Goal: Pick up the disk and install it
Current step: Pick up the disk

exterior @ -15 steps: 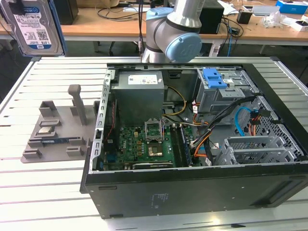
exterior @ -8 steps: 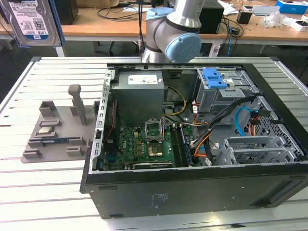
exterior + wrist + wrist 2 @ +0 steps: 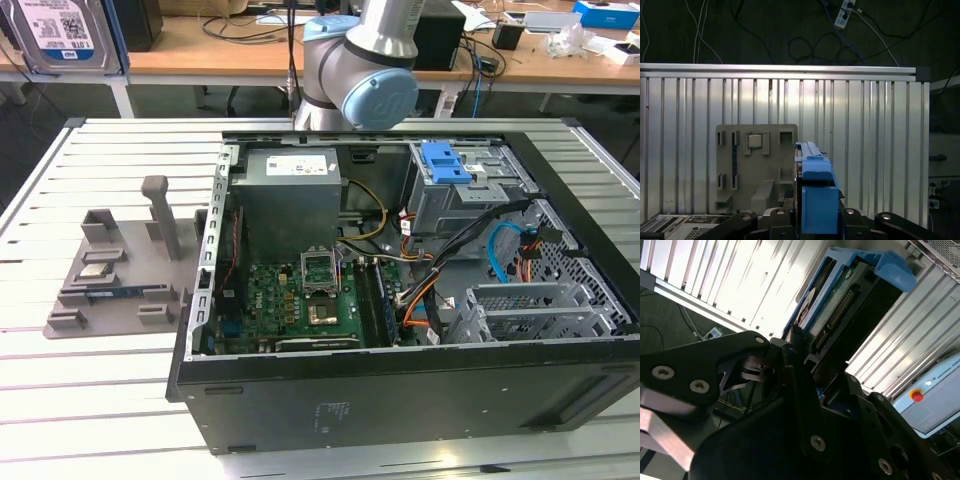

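Pick-up looks done, install not yet: the disk (image 3: 62,35) is off the grey fixture (image 3: 120,270) and in the air, nowhere inside the open case (image 3: 400,400). The gripper (image 3: 817,216) is clamped on it, jaws pinching its blue-bracketed sides, with the drive edge-on between them in both wrist views. In the exterior view the disk sits at about 10 o'clock from the case, beyond the fixture at the case's 9 o'clock, and well apart from the drive cage (image 3: 465,195) at its 1 o'clock.
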`<state>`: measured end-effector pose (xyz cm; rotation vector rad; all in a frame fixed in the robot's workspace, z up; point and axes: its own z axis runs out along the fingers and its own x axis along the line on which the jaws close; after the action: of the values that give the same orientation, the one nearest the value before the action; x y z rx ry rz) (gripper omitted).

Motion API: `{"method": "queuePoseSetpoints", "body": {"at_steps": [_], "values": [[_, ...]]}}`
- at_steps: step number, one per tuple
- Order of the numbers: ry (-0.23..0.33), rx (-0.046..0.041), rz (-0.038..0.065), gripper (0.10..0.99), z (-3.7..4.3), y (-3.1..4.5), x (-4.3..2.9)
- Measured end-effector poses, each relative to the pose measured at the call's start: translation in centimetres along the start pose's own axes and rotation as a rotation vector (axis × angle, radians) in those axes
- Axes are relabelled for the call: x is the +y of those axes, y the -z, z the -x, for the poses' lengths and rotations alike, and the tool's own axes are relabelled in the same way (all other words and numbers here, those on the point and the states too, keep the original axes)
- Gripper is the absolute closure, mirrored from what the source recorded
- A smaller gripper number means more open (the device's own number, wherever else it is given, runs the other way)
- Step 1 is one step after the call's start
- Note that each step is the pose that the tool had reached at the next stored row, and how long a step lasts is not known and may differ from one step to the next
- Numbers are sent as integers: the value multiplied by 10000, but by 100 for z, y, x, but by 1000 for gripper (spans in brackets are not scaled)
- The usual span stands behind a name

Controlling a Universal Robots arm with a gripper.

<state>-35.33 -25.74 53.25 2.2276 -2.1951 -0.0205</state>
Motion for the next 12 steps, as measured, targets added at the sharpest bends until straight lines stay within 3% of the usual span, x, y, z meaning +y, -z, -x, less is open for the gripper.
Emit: {"method": "queuePoseSetpoints", "body": {"at_steps": [5,12], "values": [[0,-1,-1,722,15,116,2],[1,0,0,722,45,337,6]]}}
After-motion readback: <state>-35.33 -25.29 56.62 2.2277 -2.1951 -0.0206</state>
